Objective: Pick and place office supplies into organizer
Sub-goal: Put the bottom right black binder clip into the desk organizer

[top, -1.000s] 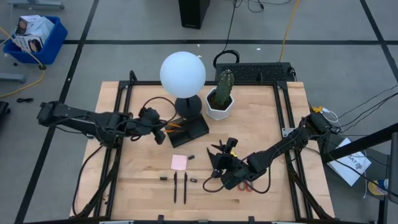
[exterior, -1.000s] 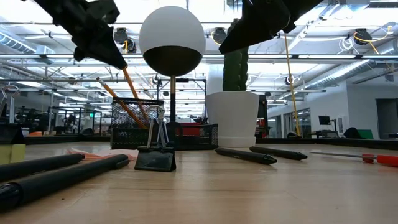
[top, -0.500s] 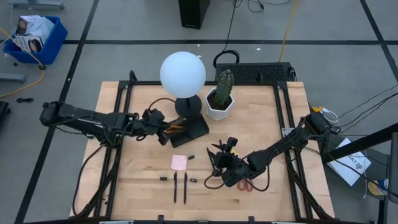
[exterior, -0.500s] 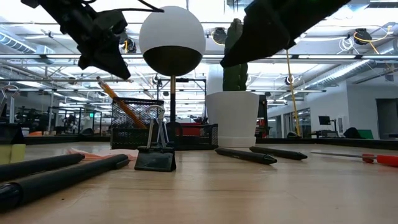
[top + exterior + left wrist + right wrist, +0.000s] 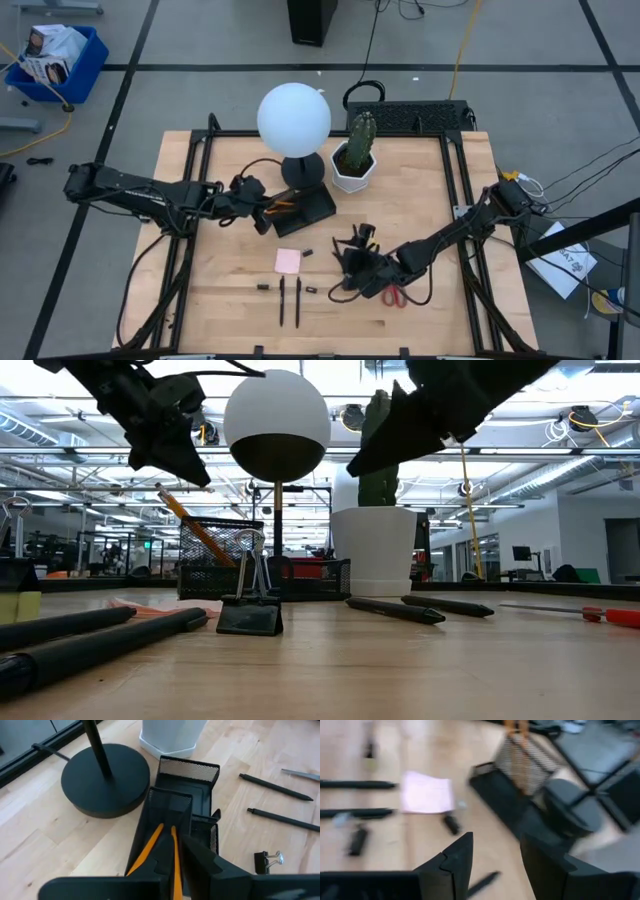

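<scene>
Now we find the second orange pencil [image 5: 174, 851] reaching into the tall mesh cup of the organizer [image 5: 303, 206]; a second ago the left gripper [image 5: 254, 207] held it slanted above that cup, and since then the gripper has moved closer to the cup, its fingers still shut on the pencil. Letting go will put both pencils away, we judge, and leave the left arm free for another item. In the left wrist view the two pencils stand on end in the cup, leaning, their long axes converging toward the cup's bottom and their upper ends fanning out toward the gripper. On the other side, the right gripper [image 5: 362, 262] has shifted slightly away from the organizer, toward the red-handled scissors [image 5: 396, 296], and hangs above the wood with its fingers parted and nothing between them. The scissors lie flat well apart from the organizer; their blades seem hidden under the arm, so we cannot tell which way they point. The pink sticky-note pad [image 5: 288, 260] lies near the organizer, and beyond it the two black pens [image 5: 290, 299] lie side by side, their long axes running straight away from the organizer.
</scene>
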Motion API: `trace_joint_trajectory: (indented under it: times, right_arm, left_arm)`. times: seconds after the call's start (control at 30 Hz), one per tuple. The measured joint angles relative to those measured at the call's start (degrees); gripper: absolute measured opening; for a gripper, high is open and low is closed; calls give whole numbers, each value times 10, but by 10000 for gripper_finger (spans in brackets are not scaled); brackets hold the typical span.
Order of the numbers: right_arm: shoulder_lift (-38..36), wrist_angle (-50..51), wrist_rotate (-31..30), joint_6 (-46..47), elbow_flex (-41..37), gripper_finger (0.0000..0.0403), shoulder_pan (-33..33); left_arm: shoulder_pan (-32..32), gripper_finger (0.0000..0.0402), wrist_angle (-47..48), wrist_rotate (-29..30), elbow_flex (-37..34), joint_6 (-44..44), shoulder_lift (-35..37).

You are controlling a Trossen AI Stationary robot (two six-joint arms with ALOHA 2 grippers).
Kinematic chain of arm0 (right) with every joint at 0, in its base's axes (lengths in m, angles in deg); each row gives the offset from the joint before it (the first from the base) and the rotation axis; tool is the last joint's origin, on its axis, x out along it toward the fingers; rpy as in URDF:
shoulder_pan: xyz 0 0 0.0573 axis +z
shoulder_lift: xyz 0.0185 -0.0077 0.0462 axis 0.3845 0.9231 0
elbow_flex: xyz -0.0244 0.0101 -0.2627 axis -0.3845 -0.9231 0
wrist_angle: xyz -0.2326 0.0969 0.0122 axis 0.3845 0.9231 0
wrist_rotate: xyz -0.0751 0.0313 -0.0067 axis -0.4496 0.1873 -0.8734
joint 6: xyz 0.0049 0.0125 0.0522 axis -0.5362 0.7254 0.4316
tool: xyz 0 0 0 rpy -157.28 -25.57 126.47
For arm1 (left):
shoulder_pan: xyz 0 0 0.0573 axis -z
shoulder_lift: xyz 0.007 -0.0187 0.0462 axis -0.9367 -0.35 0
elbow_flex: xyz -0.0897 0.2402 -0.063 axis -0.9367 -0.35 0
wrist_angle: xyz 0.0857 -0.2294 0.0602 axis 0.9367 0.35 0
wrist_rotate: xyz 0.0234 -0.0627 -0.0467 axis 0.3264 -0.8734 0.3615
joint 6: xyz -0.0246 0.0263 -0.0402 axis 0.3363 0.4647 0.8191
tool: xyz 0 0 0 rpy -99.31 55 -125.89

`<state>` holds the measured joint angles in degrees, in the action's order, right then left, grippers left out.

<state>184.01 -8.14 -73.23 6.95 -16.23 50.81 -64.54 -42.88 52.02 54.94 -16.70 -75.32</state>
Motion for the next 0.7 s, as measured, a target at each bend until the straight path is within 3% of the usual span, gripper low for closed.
trace_joint_trajectory:
  times: [0.23, 0.4, 0.53, 0.7]
  right_arm:
    - [0, -42, 126, -45, 0, 155, -11]
    - [0, -42, 142, -45, 0, 155, -13]
    - [0, -42, 142, -44, 0, 155, -13]
    - [0, -42, 152, -43, 0, 155, -13]
  left_arm:
    - [20, 35, -52, 6, 0, -20, 0]
    - [39, 45, -84, 12, 0, -20, 0]
    - [51, 95, -100, 21, 0, -36, 0]
    - [59, 188, -102, 0, 0, -50, 0]
